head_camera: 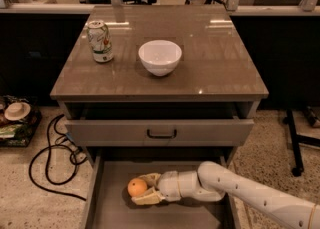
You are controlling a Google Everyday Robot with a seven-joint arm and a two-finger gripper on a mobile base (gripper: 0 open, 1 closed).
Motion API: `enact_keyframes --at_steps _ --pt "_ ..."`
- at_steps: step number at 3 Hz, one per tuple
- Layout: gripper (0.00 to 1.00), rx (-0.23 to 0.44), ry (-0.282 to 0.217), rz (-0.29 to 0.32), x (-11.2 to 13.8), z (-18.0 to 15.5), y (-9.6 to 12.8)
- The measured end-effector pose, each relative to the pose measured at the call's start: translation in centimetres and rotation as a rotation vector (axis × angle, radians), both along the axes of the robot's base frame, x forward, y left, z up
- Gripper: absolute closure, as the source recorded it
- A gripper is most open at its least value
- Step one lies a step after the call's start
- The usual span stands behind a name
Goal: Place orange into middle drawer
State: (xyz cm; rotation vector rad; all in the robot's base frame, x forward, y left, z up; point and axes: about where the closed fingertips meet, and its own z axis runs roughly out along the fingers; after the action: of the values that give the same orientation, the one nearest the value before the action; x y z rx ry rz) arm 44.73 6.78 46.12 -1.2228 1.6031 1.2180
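Where the middle drawer (pixel 107 208) stands pulled out, the orange (pixel 136 187) lies left of centre over its grey floor, nearer the left wall than the right; whether it rests on the floor or hangs just above it cannot be told. Gripper (pixel 139 189): inside the drawer, its two pale fingers (pixel 149 199) clasping the orange, one behind it and one in front. Arm (pixel 240 195): white, reaching in over the drawer's front right corner. Upper drawer (pixel 210 132): directly above, partly open, black handle (pixel 161 134) at mid-front. Desk (pixel 215 68): brown glossy top. Bowl (pixel 160 57): white, upright, near the centre. Can (pixel 100 41): upright, near the left edge, apart from the bowl. Cable (pixel 47 163): black, looped on the ground left of the desk.
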Motion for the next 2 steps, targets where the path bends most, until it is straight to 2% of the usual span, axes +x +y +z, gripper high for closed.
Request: enact_keyframes --at_steps 2 --pt "1.0 -0.009 -0.017 -0.067 -0.7 -6.0 3.1"
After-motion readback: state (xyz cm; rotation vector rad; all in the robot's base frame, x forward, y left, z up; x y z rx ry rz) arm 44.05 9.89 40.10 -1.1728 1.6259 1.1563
